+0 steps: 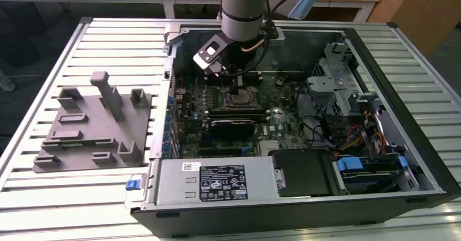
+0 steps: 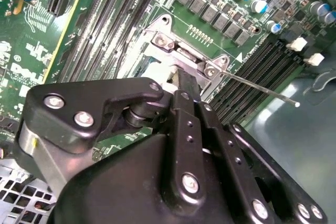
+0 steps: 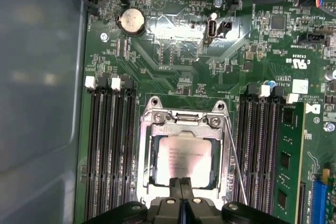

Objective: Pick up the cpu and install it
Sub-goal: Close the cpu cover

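the cpu (image 3: 184, 158) already lies flat in the socket (image 3: 145, 150) on the motherboard (image 3: 173, 51), so the carrying looks done. the gripper (image 3: 181, 183) sits at the chip's near edge, jaws pressed together, pinching nothing. the wire lever (image 3: 236, 166) looks unlatched.

You can make out little of the print clearly. The power supply label (image 1: 222, 182), the cpu (image 3: 185, 161) and the motherboard (image 3: 173, 77) carry small lettering.

The cpu (image 3: 185, 157) lies flat in the metal-framed socket (image 3: 145, 145) near the circuit board's (image 3: 173, 72) middle; the claw (image 3: 181, 183), tips pressed together, overlaps its edge.
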